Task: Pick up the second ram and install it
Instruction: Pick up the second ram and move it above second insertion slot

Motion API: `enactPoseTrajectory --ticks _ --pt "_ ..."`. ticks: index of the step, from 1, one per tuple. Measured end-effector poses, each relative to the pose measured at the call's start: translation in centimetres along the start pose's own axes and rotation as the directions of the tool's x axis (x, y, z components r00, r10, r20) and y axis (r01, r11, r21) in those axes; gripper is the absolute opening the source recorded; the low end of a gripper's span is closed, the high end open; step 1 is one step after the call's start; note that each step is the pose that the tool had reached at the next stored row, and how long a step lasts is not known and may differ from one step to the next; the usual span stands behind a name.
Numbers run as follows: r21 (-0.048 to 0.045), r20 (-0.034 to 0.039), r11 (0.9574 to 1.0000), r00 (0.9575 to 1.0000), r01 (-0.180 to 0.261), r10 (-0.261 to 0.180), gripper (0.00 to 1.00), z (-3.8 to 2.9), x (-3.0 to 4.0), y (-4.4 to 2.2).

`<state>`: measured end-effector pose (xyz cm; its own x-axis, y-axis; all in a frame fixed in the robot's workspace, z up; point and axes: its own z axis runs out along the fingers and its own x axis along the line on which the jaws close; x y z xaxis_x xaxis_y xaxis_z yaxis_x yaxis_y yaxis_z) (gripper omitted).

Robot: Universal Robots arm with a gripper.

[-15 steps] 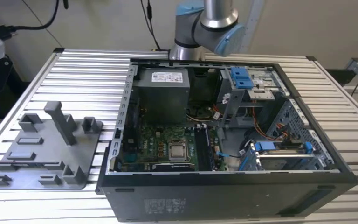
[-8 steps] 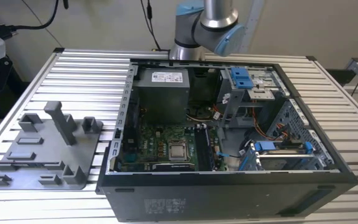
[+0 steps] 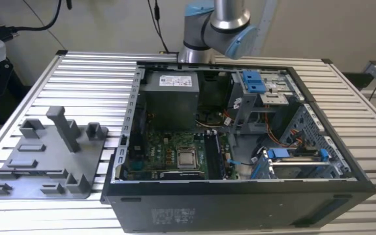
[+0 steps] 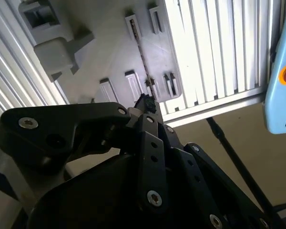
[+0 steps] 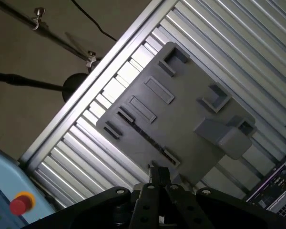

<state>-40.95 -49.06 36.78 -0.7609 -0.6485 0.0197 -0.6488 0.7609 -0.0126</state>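
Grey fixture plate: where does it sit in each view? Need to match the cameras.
Exterior view: the grey fixture plate lies on the slatted table, toward the exterior view's left of the open computer case.
Second wrist view: it lies beyond the gripper.
First wrist view: it lies beyond the gripper there too.
Shared landmark: the plate's tallest block, also seen in both wrist views.

Second ram (image 5: 148, 138) edge-on; chips, label hidden.
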Motion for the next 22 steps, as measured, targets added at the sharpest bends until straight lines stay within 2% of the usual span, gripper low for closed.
enactPoseTrajectory --ticks 6,13,18,22 --pt "0.0005 0.0003 0.9998 0.9998 0.022 -0.022 0.11 0.00 0.00 0.00" --pt "0.0031 -0.0006 0.9969 0.9969 0.079 -0.079 0.11 0.00 0.00 0.01" --pt "0.0059 -0.0021 0.9931 0.9931 0.117 -0.117 0.11 0.00 -0.02 0.02" --pt "0.0094 -0.0045 0.9875 0.9875 0.157 -0.157 0.11 0.00 -0.05 0.05"
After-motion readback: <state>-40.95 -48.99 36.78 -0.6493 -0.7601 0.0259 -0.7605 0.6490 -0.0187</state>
